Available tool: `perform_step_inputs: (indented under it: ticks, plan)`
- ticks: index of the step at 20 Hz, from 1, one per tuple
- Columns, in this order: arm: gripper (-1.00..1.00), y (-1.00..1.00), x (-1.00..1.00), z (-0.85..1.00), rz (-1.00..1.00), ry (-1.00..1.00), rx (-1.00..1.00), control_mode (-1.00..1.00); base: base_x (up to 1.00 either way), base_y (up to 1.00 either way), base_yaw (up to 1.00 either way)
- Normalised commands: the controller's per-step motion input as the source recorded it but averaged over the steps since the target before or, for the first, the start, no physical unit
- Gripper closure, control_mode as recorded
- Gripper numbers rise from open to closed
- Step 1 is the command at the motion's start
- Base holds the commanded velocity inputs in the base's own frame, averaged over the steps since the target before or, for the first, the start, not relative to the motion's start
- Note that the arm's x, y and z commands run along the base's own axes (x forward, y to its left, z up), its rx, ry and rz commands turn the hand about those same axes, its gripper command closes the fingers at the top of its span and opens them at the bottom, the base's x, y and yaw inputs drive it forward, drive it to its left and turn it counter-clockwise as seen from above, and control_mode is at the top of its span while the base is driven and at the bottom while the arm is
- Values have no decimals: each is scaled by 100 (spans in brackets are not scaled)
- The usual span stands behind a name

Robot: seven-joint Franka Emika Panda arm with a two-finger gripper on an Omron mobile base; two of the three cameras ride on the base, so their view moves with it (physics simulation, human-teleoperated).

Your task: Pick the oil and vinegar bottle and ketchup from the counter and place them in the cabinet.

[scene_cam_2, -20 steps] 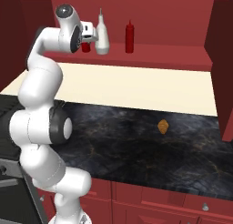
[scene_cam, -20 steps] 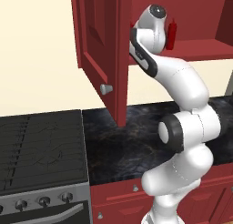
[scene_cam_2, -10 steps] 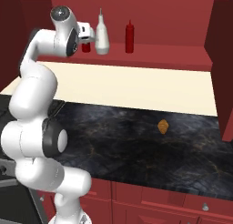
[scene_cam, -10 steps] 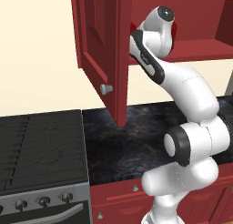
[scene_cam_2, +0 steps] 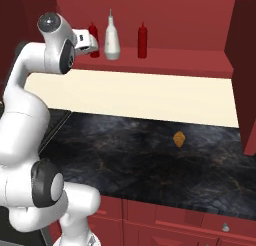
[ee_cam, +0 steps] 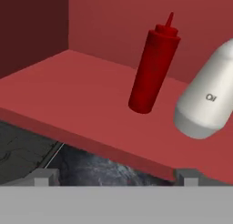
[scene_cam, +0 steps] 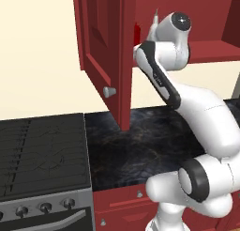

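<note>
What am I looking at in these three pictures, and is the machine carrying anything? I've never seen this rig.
It is a white robot arm on a driving base in a rendered kitchen. Two pictures come from cameras on the base, behind the arm to its left and right; the third comes from a camera on the hand, looking along the gripper. The gripper is open and holds nothing. It is up at the cabinet, whose door is open. On the shelf stand the ketchup, the oil and vinegar bottle and a slimmer red bottle. On the counter lies one small orange-brown thing; I cannot tell what it is.
</note>
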Motion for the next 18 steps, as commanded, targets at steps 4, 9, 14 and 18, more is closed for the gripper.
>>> perform_step_inputs:
  ticks: [4, 9, 14, 18]
  plan:
    - [-100, 0, -81, -12, 0, 0, -1, -100, 0, 0, 0]
    - [-100, 0, -76, -32, 0, 0, 0, -100, 0, 0, 0]
    - [-100, 0, -58, -53, 0, 0, 0, -100, 0, 0, 0]
    - [-100, 0, -35, -66, 0, 3, 0, -100, 0, 0, 0]
